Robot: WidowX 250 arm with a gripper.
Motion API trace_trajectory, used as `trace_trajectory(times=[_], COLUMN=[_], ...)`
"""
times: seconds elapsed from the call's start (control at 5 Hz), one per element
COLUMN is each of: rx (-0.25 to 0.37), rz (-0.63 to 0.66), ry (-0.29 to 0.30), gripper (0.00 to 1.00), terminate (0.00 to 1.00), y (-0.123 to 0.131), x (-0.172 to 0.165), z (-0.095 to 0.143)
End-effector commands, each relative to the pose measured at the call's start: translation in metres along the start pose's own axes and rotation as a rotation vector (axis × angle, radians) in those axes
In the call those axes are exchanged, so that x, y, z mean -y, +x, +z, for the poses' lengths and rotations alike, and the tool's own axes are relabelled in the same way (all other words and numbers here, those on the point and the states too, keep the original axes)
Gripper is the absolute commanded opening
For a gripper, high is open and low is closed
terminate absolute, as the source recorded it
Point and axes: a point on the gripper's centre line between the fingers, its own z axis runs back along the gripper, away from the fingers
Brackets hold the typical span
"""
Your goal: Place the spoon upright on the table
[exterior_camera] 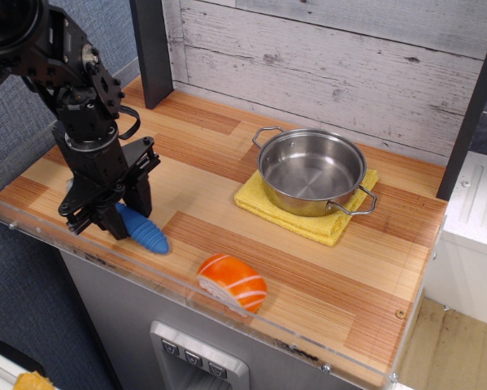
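One spoon (142,228) — one pot (311,171) — one yellow cloth (262,200), one sushi toy (232,282).

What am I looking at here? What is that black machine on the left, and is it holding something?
That black machine is a robot arm, seen from one camera placed above and in front of the counter. At its lower end is a two-fingered claw that works like a pincer. Its fingers sit on either side of a small spoon with a thick, ribbed bright-blue handle, which lies on the striped wooden countertop near the front edge. The fingers look closed in around the handle, but the spoon is still lying down, not lifted. Its metal bowl is hidden behind the claw.

Further right, a shiny steel pot with two handles stands on a folded yellow cloth pad. In front of it lies an orange-and-white striped toy that looks like a piece of sushi.
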Motion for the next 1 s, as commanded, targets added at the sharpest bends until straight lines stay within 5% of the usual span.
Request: trace_trajectory(times=[0.0, 0.6, 0.8], rx=[0.001, 0.016, 0.017], rz=[-0.04, -0.344, -0.614], ry=[-0.061, -0.092, 0.022], gripper=[0.0, 0.0, 0.0], terminate=[0.0, 0.0, 0.0], y=[0.003, 0.007, 0.011], x=[0.001, 0.025, 0.025], z=[0.018, 0.05, 0.052])
